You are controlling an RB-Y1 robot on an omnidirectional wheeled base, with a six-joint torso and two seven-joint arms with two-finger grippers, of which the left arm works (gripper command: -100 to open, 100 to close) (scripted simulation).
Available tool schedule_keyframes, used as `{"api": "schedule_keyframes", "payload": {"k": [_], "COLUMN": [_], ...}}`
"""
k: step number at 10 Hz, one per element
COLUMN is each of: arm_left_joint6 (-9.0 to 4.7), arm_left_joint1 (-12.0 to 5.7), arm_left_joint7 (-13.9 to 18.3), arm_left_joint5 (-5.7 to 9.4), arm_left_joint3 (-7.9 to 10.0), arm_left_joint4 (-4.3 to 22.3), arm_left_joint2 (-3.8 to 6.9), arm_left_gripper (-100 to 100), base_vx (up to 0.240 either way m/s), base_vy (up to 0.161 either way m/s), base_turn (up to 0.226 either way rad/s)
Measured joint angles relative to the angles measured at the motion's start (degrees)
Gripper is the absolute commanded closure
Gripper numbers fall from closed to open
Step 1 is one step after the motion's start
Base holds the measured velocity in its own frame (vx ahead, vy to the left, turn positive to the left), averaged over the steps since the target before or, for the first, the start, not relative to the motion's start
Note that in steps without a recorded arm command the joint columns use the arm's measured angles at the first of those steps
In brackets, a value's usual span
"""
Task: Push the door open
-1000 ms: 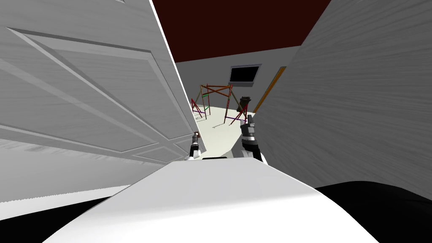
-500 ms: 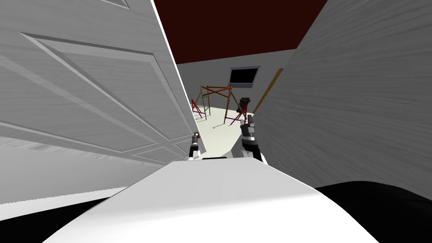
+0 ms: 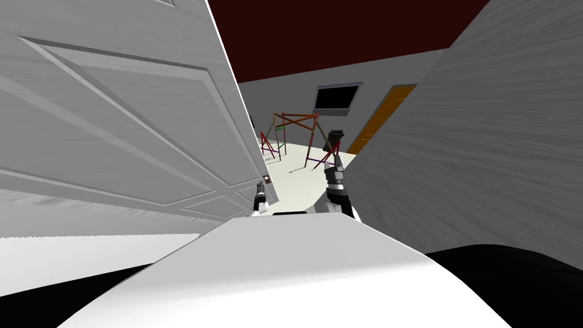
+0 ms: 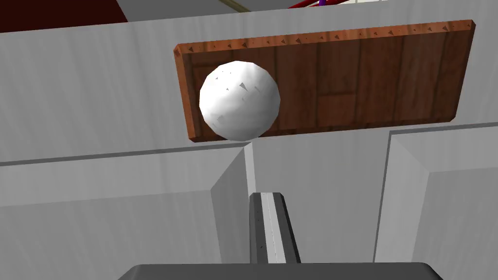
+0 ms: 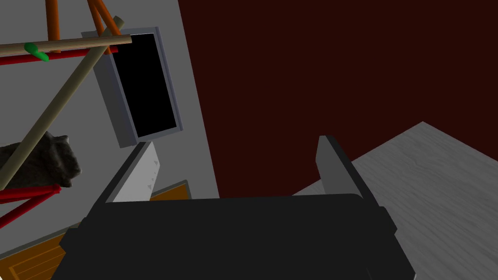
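The pale grey panelled door (image 3: 131, 114) stands partly open on my left, its free edge slanting down toward my hands. In the left wrist view a white round knob (image 4: 240, 100) sits on a brown wooden plate (image 4: 369, 78) on the door face. My left gripper (image 4: 266, 195) is shut, empty, its fingertips close to the door panel just below the knob; in the head view it (image 3: 262, 191) is at the door's lower edge. My right gripper (image 3: 335, 165) is open in the gap beside the right wall, holding nothing (image 5: 233, 155).
A grey wall (image 3: 484, 148) runs close on my right. Through the gap lies a pale floor (image 3: 296, 182) with a frame of red and orange poles (image 3: 293, 134), a dark window (image 3: 337, 98) and an orange door (image 3: 384, 117) on the far wall.
In the head picture the right wall has swung away, the gap looks wider and more of the orange door shows. Both grippers keep their places.
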Motion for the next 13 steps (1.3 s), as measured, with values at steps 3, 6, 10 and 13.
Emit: {"api": "schedule_keyframes", "payload": {"k": [3,6,10,13], "arm_left_joint6": [-1.56,-1.35,-2.5,-2.15], "arm_left_joint1": [-2.03,-2.69,-4.0,-3.56], "arm_left_joint7": [-0.9,-3.1,-3.3,-3.5], "arm_left_joint5": [3.48,7.3,8.81,8.88], "arm_left_joint3": [-2.86,-5.8,-7.1,-6.92], "arm_left_joint4": [2.9,2.2,4.4,3.7], "arm_left_joint2": [0.18,-2.24,-3.71,-1.77], "arm_left_gripper": [-100,-100,-100,-100], "base_vx": [-0.197,-0.15,0.002,0.19], "base_vy": [0.001,-0.05,-0.05,0.079], "base_turn": [0.082,0.045,0.003,-0.022]}}
